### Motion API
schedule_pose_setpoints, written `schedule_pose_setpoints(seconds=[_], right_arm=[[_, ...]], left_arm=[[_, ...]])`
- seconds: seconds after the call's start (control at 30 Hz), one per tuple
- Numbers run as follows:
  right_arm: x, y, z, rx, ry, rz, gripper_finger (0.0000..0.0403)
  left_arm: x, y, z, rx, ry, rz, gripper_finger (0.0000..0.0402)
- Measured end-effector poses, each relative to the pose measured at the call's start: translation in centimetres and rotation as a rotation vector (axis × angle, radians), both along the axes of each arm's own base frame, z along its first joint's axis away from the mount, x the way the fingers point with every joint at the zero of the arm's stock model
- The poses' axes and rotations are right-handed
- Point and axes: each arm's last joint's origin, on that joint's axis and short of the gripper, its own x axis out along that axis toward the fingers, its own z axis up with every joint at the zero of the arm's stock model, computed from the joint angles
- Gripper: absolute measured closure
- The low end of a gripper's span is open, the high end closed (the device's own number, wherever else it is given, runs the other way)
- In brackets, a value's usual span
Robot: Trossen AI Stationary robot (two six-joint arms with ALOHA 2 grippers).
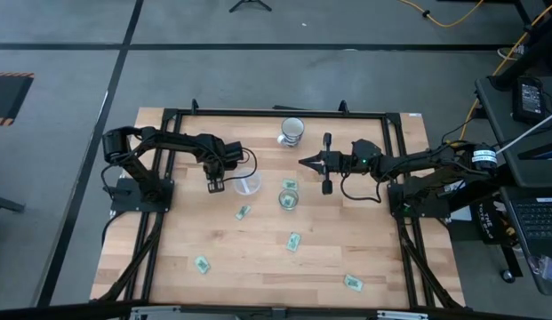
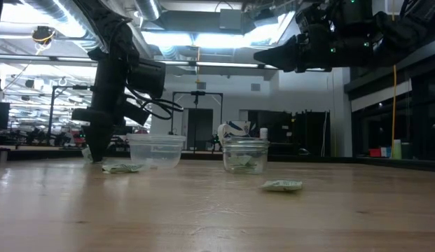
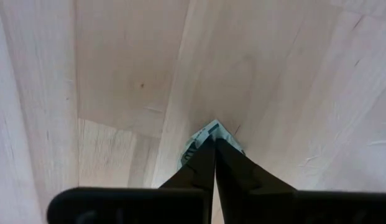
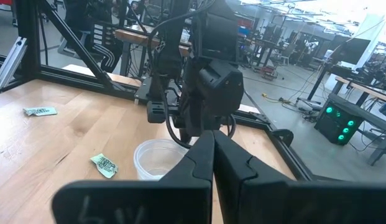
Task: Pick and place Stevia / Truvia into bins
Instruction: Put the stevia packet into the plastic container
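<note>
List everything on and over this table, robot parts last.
Loose packets: five, green and white, scattered on the table's middle and near half.
Pinched packet: one, green and white, in the left gripper, beside the wide cup.
Wide cup: one, translucent whitish, left of centre.
Glass cup: one, clear, centre; green packets inside, count unclear.
Ribbed cup: one, greyish white, far edge.
Table: one, light wood.
Left gripper: dark, shut, down at the table.
Right gripper: dark, shut, raised near the centre.

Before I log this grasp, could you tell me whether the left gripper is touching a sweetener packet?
Touching. In the left wrist view the left gripper is shut on a green-and-white sweetener packet lying on the table.
</note>
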Motion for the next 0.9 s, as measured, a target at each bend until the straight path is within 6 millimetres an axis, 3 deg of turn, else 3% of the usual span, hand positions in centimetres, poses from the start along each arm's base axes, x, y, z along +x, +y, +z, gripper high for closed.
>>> schedule_pose_setpoints(seconds=[0.37, 0.63, 0.9], right_arm=[[0.0, 0.0, 0.0, 0.001, 0.001, 0.0, 0.0396], [0.0, 0.0, -0.1, 0.003, 0.006, 0.0, 0.0396], [0.0, 0.0, -0.1, 0.004, 0.009, 0.0, 0.0396]], left_arm=[[-0.3, -0.2, 0.9, -0.004, -0.034, 0.0, 0.0399], [-1.3, -1.1, 5.0, 0.032, -0.222, -0.011, 0.04], [-2.4, -3.9, 9.0, 0.077, -0.441, -0.049, 0.04]])
